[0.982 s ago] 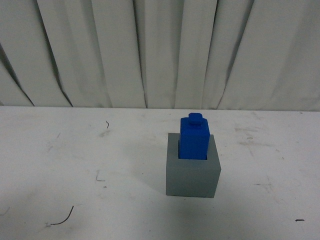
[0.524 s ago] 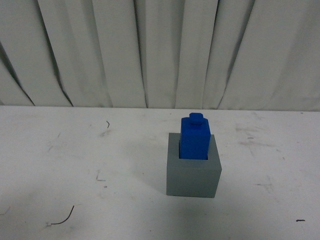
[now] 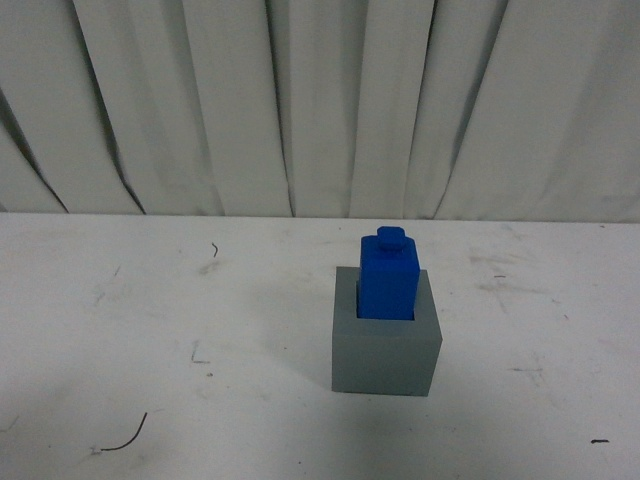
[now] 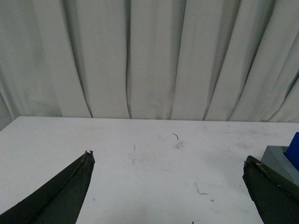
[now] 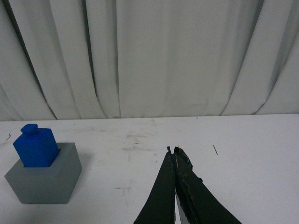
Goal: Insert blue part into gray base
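Note:
The blue part (image 3: 389, 275) stands upright in the square recess of the gray base (image 3: 386, 352) on the white table, its knob on top. Both also show in the right wrist view, the blue part (image 5: 36, 146) in the gray base (image 5: 44, 179). No arm shows in the front view. My left gripper (image 4: 167, 161) is open and empty over bare table; the gray base's corner (image 4: 280, 158) and a sliver of the blue part (image 4: 295, 150) show beside one finger. My right gripper (image 5: 173, 150) is shut and empty, well apart from the base.
The white table (image 3: 150, 320) carries scuff marks and a few short dark threads (image 3: 125, 435). A pleated white curtain (image 3: 320, 100) hangs behind the table's far edge.

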